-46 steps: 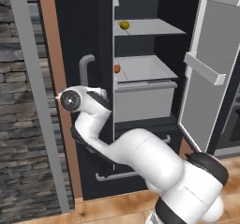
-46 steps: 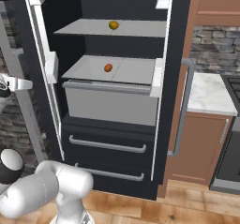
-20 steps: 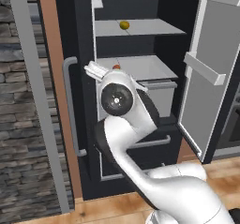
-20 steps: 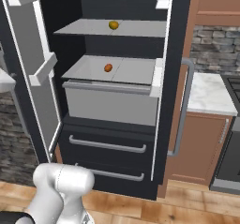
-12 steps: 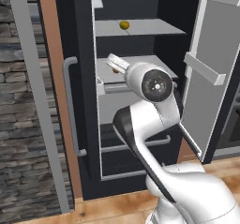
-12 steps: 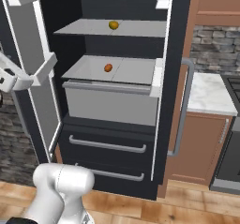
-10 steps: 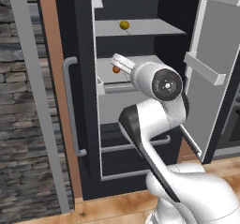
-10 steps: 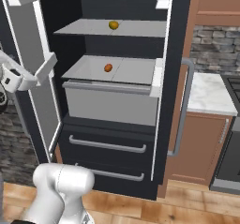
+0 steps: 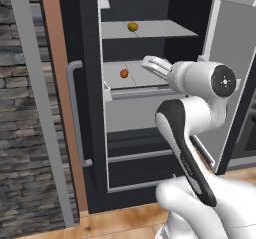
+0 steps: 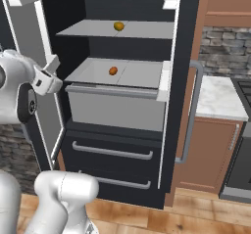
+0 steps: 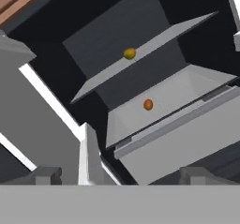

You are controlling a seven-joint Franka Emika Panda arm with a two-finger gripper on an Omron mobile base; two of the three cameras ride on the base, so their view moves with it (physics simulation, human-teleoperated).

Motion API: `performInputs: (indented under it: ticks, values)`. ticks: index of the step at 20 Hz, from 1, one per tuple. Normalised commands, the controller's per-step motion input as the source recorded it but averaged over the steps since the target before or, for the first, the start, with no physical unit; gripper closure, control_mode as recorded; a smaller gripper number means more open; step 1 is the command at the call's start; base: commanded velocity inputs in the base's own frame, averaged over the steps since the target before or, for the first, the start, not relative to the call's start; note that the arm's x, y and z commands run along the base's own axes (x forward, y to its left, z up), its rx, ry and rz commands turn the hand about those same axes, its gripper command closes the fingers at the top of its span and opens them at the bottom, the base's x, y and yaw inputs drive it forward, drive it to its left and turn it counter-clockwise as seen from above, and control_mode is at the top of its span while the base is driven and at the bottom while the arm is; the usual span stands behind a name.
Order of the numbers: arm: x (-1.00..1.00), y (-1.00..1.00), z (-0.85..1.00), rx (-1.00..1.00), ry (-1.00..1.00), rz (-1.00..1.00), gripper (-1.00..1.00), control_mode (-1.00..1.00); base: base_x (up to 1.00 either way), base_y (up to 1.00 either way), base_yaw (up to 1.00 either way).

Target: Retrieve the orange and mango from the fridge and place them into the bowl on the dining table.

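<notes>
With the pincer released wide before the open fridge, the orange at centre could be knocked rolling if approached off-line.

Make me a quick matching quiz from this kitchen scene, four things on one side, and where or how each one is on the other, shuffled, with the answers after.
Things:
1. mango
2. orange
3. fridge
4. end effector

Place or state:
A. doors swung open
B. on the upper grey shelf
C. open and holding nothing, in front of the fridge
D. on the lower grey shelf, above the drawers

Pairs: 1-B, 2-D, 3-A, 4-C
</notes>
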Motion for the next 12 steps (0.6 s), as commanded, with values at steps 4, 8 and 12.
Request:
performInputs:
  ticks: [4, 8, 12]
  values:
    - [0.28, 0.08, 0.0, 0.0, 0.11, 0.33, -1.0, -1.0, 0.0, 0.0, 0.0]
    - [0.43, 0.41, 0.0, 0.0, 0.13, 0.39, -1.0, -1.0, 0.0, 0.0, 0.0]
    - [0.66, 0.53, 0.0, 0.0, 0.06, 0.35, -1.0, -1.0, 0.0, 0.0, 0.0]
